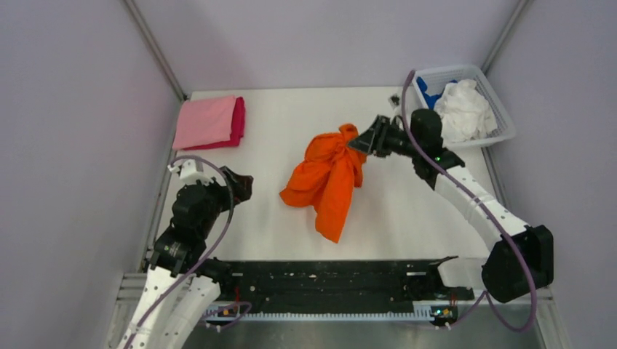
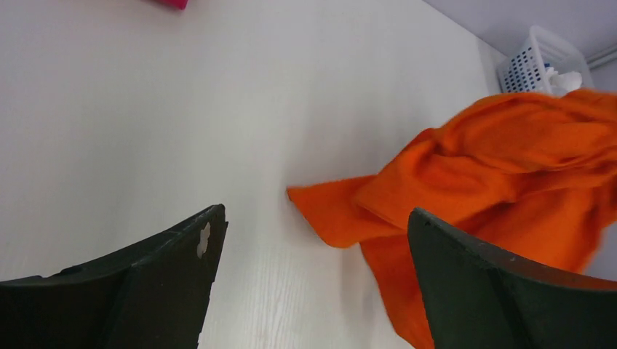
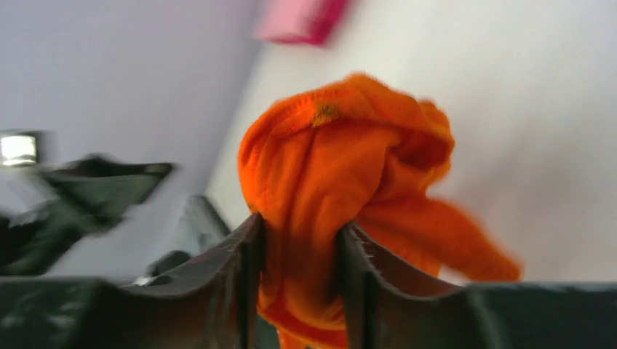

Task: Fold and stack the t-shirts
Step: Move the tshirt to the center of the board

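White bench (image 1: 407, 211): broad open surface between the far-left stack and the far-right basket, with grey walls (image 1: 80, 145) close on three sides.

Three shirts on the bench:
- one crumpled bright orange cloth t-shirt (image 1: 327, 178), mid-bench
- one folded light pink t-shirt (image 1: 204, 120) lying on one folded magenta t-shirt (image 1: 239, 122), far-left corner

One white plastic mesh basket (image 1: 503, 129), far-right corner, holds white cloth (image 1: 462, 109) and blue cloth (image 1: 426, 92).

Right gripper (image 1: 358, 143) is opening around the orange shirt's top bunch; the shirt's lower part trails on the bench. Left gripper (image 1: 244, 185) is spread and holds nothing, near the left edge and apart from the shirt.

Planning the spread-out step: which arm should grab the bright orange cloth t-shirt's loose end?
Left. The left gripper is open, empty, facing a loose corner of the bright orange cloth t-shirt on the white table; the right gripper is opening around its bunched top.
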`<action>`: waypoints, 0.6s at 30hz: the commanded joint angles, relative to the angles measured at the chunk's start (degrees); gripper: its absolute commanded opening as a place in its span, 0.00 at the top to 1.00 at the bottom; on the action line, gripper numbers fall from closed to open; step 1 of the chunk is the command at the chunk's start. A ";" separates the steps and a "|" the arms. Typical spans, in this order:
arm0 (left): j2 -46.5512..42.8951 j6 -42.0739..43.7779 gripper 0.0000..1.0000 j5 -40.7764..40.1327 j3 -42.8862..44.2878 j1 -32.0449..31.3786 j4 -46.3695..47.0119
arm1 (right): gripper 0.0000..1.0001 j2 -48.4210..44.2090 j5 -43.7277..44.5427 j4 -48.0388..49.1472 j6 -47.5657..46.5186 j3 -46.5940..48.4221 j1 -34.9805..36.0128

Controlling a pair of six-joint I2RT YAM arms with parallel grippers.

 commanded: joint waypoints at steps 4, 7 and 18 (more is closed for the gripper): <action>2.11 -2.34 0.01 1.55 -2.23 -0.02 -3.21 | 0.01 -9.64 47.23 -14.39 -8.05 -23.84 -1.48; 6.52 -2.36 0.01 7.82 -5.47 0.00 -0.12 | 0.01 -14.06 48.00 -17.35 -11.11 -23.11 -1.43; 29.58 -4.08 0.03 10.61 -5.39 0.35 16.61 | 0.02 -16.32 46.85 -11.55 -12.05 -25.76 25.05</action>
